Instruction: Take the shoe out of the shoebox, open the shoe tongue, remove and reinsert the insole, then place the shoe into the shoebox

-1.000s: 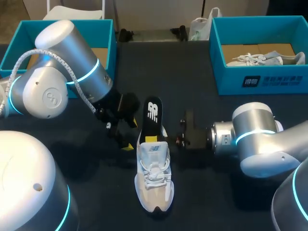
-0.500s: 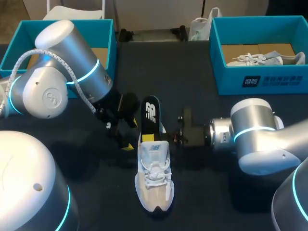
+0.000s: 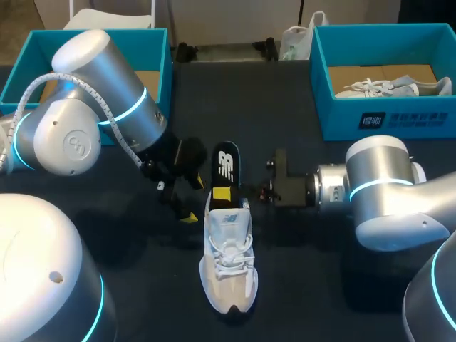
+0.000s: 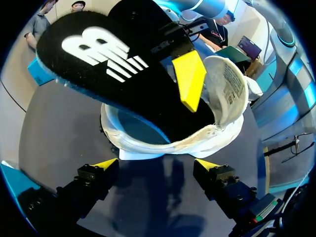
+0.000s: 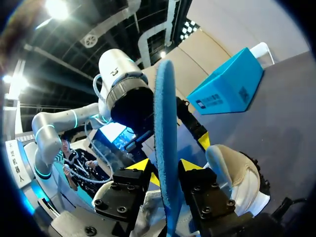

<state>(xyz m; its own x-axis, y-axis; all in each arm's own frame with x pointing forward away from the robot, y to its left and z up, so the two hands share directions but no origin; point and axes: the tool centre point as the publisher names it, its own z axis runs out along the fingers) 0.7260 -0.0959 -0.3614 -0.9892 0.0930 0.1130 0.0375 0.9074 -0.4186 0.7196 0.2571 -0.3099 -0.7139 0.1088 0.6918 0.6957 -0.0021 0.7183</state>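
We are judging task roughly midway: shoe (image 3: 228, 260) sitting out on counter (image 3: 313, 288), tongue (image 4: 229, 84) folded open, insole (image 3: 226, 167) standing half out of heel opening. We cannot tell whether it is coming out or going back. Seating and boxing are remaining.

Right hand (image 5: 165, 170) is part open, with insole between both tips. Left hand (image 4: 158, 168) is hanging spread, grasping nothing, just beside heel.

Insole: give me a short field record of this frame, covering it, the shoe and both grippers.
insole: black, one end in the shoe's opening, the rest sticking out past the heel
shoe: on the table, not in a box
right gripper: part open around the insole's edge
left gripper: open, holds nothing, by the shoe's heel
right-hand shoebox: holds a second shoe
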